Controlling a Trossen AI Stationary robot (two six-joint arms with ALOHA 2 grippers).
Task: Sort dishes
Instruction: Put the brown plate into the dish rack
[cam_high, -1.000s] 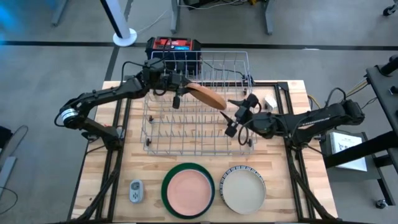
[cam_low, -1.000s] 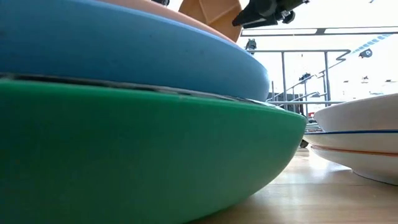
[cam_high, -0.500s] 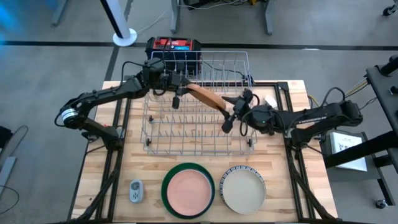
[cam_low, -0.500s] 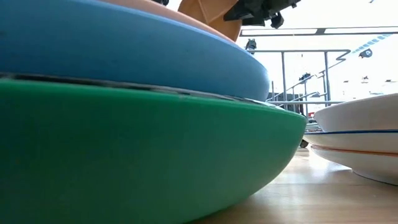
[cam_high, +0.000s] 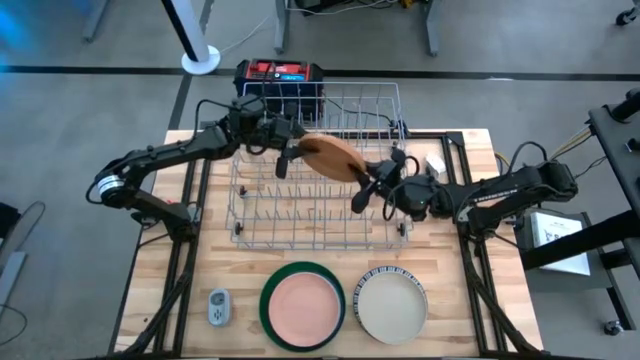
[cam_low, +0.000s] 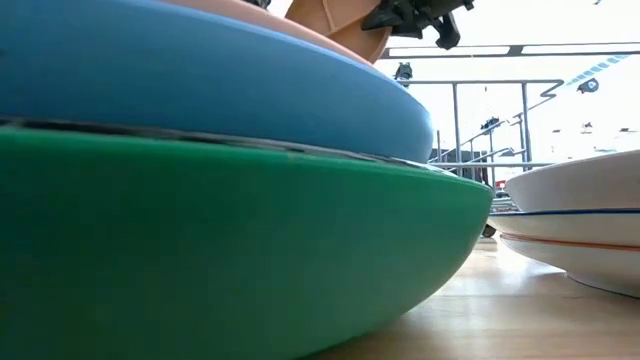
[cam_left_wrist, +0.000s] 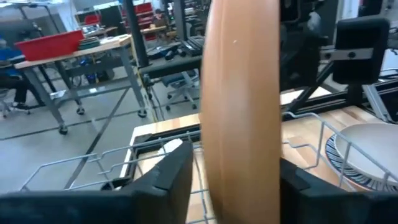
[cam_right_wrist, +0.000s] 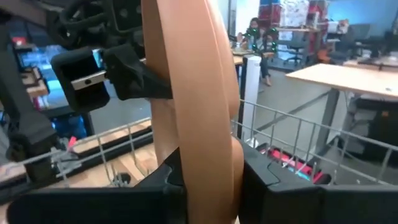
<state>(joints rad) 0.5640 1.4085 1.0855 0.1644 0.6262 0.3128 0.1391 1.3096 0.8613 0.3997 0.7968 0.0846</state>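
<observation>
1. Sorting looks partly done: two stacks sit on the table (cam_high: 150, 250) near its front edge. The bigger one is a green plate (cam_high: 272, 318) with a blue one (cam_low: 200, 80) and a pink plate (cam_high: 302, 305) on top. Just beside it, toward the right edge, a cream plate (cam_high: 391, 305) sits on a striped one (cam_high: 372, 275).
2. Wire rack (cam_high: 320, 205) at the table's back half looks empty of dishes, as far as the high view shows.
3. One brown plate (cam_high: 332, 157) left, held on edge above the rack's back right part, mid hand-over by my read.
4. Right gripper (cam_high: 372, 185) has its jaws narrow, pinching the plate's rim.
5. Left gripper (cam_high: 290, 150) is at the opposite rim; wrist view shows jaws straddling it with slack, so likely letting go.
6. Remaining: carry it to a front stack.
</observation>
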